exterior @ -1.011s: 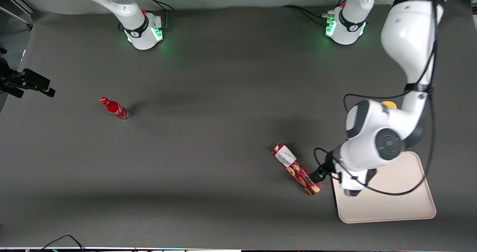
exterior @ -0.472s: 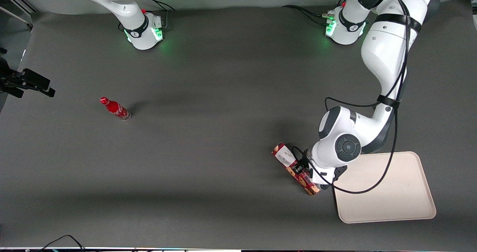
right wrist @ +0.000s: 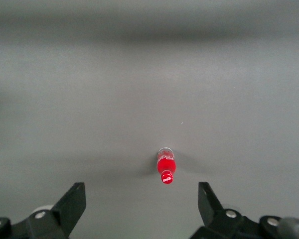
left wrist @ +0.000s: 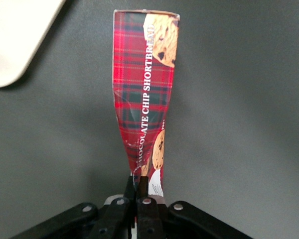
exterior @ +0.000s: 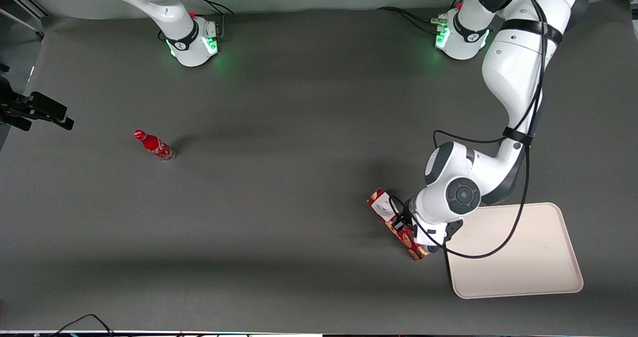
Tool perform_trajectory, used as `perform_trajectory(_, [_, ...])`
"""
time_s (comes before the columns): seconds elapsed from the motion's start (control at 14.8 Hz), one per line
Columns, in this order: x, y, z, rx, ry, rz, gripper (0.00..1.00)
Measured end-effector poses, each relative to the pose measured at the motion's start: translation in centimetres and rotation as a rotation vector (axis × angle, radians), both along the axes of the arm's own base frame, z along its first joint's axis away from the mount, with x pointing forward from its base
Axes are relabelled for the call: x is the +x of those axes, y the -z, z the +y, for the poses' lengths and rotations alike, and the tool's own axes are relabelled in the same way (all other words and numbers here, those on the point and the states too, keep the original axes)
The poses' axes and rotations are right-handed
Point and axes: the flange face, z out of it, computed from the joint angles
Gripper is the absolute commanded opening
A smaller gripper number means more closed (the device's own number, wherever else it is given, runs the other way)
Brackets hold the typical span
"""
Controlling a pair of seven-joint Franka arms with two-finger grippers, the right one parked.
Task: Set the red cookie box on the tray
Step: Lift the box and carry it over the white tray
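The red cookie box lies on the dark table beside the tray, its white label end farther from the front camera. My left gripper is shut on the box near its middle. In the left wrist view the fingertips pinch the box so tightly that the carton is squeezed thin between them. One rounded corner of the cream tray shows beside the box. The tray holds nothing.
A small red bottle stands toward the parked arm's end of the table; it also shows in the right wrist view. The parked arm's black gripper hangs at that end's table edge.
My left gripper moved from above the tray's edge to the box and shut on it. Since then the box's label end has shifted slightly.
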Motion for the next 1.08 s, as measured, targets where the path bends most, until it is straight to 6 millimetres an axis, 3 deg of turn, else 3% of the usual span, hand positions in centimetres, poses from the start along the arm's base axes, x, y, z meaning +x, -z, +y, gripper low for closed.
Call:
perform_trajectory(0.2, [0.5, -1.4, 0.7, 0.003, -0.010, -0.001, 0.00])
perform_trajectory(0.34, [1.0, -4.1, 1.5, 0.016, -0.014, 0.009, 0.00])
perform_trajectory(0.54, [1.4, -10.6, 3.6, 0.041, -0.029, 0.016, 0.00])
perform_trajectory(0.67, [0.9, -15.5, 6.1, 0.073, -0.037, 0.037, 0.00])
perform_trajectory(0.81, [-0.3, -20.5, 9.0, 0.109, 0.005, 0.055, 0.00])
perform_trajectory(1.08, [-2.7, -29.6, 17.2, 0.181, 0.185, 0.072, 0.00])
